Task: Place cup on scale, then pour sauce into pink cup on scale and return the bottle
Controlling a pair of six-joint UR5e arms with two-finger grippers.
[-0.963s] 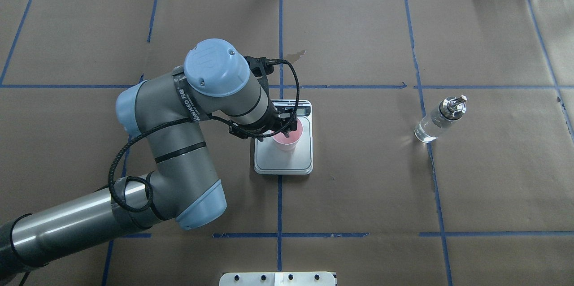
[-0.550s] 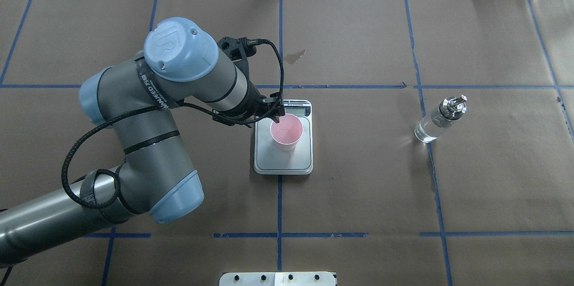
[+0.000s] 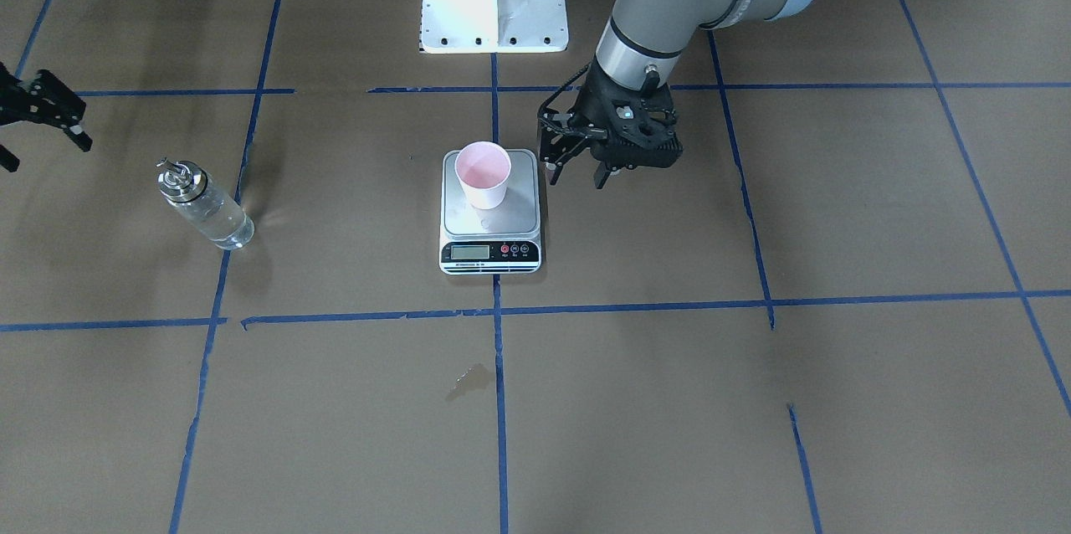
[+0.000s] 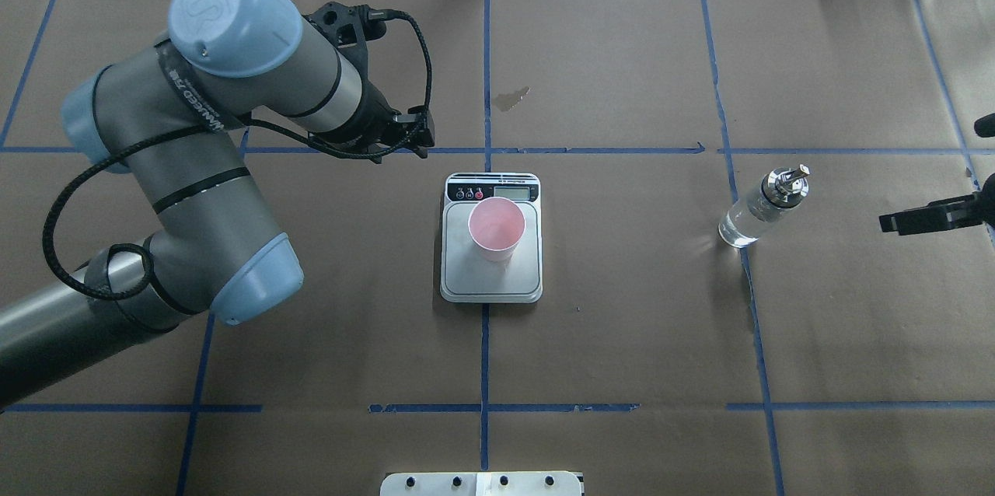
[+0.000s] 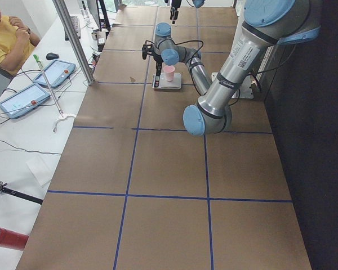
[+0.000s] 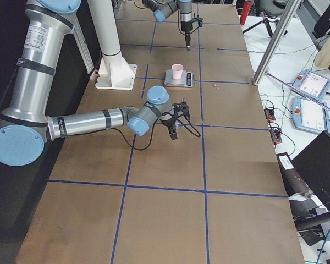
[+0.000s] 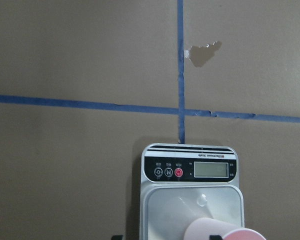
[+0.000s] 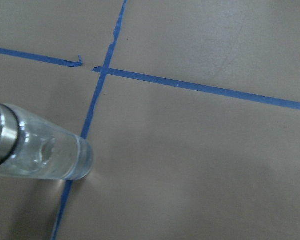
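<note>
Now: left arm (image 4: 218, 193) is reaching over the table (image 3: 669, 400), its gripper (image 3: 577, 177) hanging spread and empty just beside the scale (image 3: 489, 220). Right gripper (image 3: 42, 141) is hovering near the bottle (image 3: 205, 206), jaws apart, holding nothing. Bottle is standing upright on the table, well apart from the scale. Cup (image 3: 483, 174) is sitting upright on the scale's platform.

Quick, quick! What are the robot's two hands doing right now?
Left hand: open, holding nothing.
Right hand: open, holding nothing.
</note>
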